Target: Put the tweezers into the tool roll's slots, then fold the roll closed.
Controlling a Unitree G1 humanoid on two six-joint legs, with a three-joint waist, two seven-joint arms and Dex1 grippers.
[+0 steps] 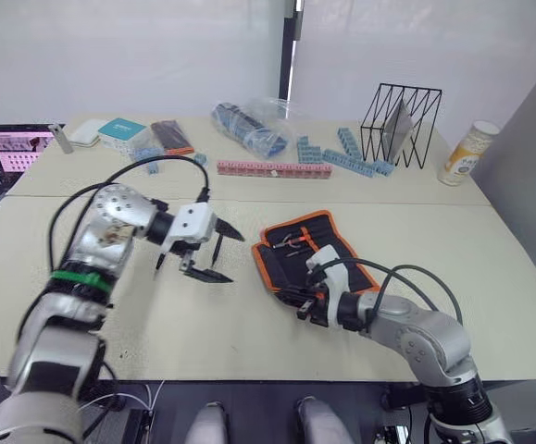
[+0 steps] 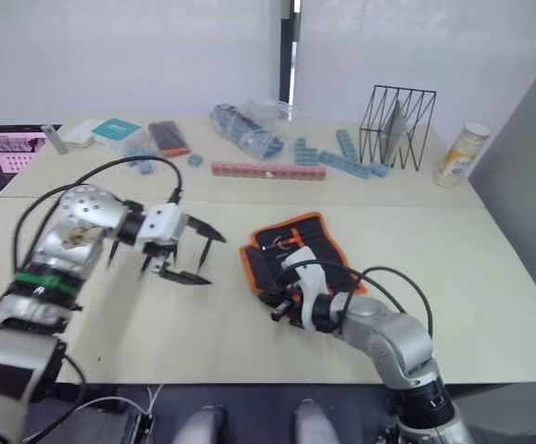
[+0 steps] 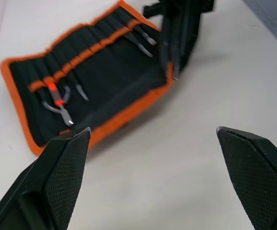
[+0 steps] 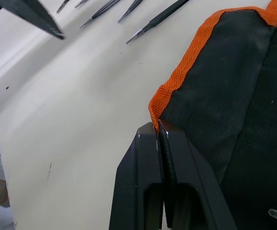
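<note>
Tweezers (image 4: 158, 18), slim, black and pointed, lie loose on the beige tabletop (image 1: 249, 324) just to the robot's left of the black fabric tool roll with orange trim (image 1: 306, 248), under the left gripper (image 1: 215, 252). The roll lies unfolded near the middle of the table, inner face up; an orange strap (image 3: 83, 55) runs across its rows of narrow black slots (image 3: 97, 67), and a few slim metal tools (image 3: 57, 103) are tucked under it. The left gripper hovers above the table beside the roll with its two black fingers (image 3: 61, 177) spread wide and nothing between them. The right gripper (image 4: 158, 129) sits at the roll's near corner, its fingers pressed together on the orange-trimmed edge, pinching the fabric.
</note>
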